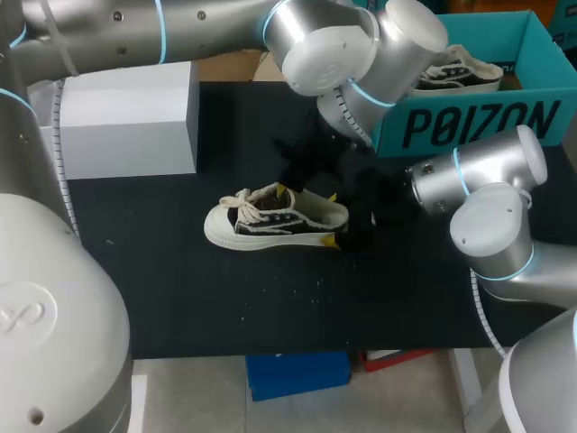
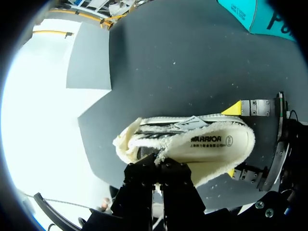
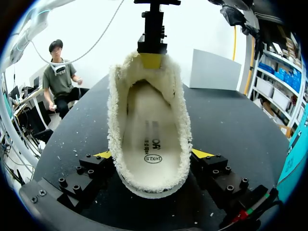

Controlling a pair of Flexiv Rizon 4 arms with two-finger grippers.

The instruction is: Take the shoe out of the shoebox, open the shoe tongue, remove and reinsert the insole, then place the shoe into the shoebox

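Observation:
A black-and-cream sneaker [image 1: 270, 221] with a fleece lining lies on its sole on the black table, toe toward my left arm's side. My left gripper [image 1: 282, 191] comes down from above and is shut on the fleecy tongue [image 2: 159, 155] at the front of the shoe's opening. My right gripper [image 3: 153, 154] straddles the heel, one yellow tip against each side of the shoe [image 3: 149, 139]. The printed insole [image 3: 147, 127] lies flat inside. The teal shoebox [image 1: 478, 122] stands at the back right and holds a second sneaker [image 1: 460, 72].
A white box [image 1: 126, 122] stands at the back left of the table. The table's front edge runs well in front of the shoe. Bare mat lies in front of and to the left of the shoe.

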